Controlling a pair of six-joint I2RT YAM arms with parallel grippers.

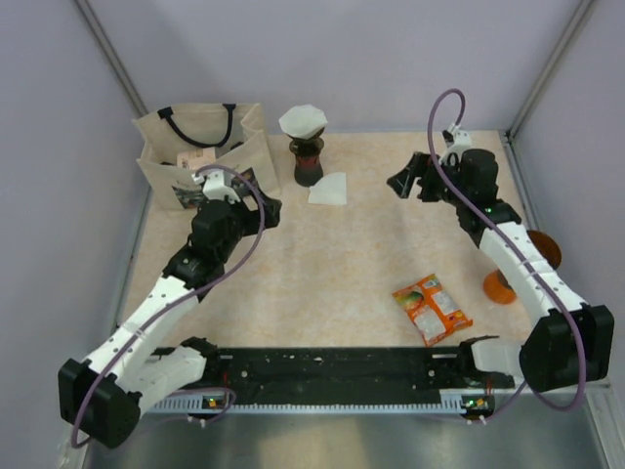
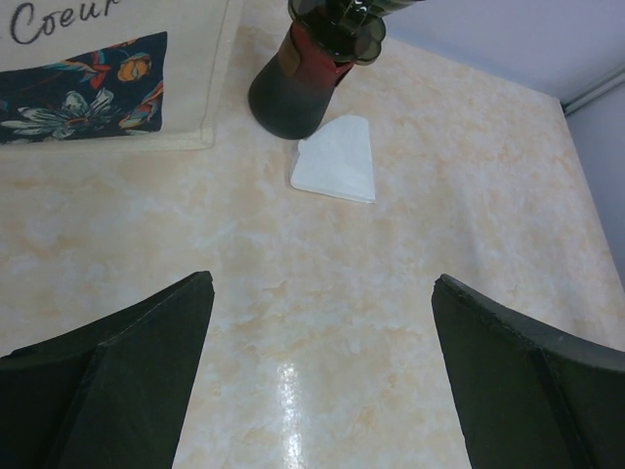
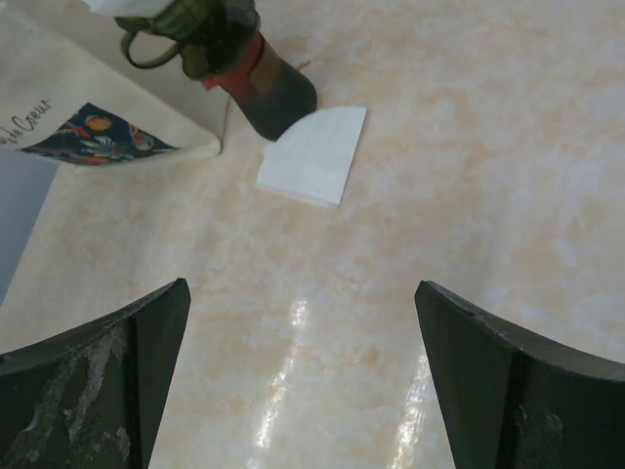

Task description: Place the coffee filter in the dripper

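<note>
The olive-green dripper (image 1: pixel 306 144) sits on a dark carafe (image 1: pixel 308 166) with a red band at the back middle. An opened white coffee filter (image 1: pixel 303 120) stands in the dripper. A second, flat folded filter (image 1: pixel 328 189) lies on the table just right of the carafe; it also shows in the left wrist view (image 2: pixel 337 161) and the right wrist view (image 3: pixel 312 154). My left gripper (image 1: pixel 267 210) is open and empty, left of the flat filter (image 2: pixel 322 280). My right gripper (image 1: pixel 400 183) is open and empty, to its right (image 3: pixel 301 286).
A beige tote bag (image 1: pixel 200 151) with a floral patch stands left of the carafe. An orange snack packet (image 1: pixel 432 309) lies at the front right. Two orange round objects (image 1: pixel 500 287) lie by the right arm. Walls close the back and sides.
</note>
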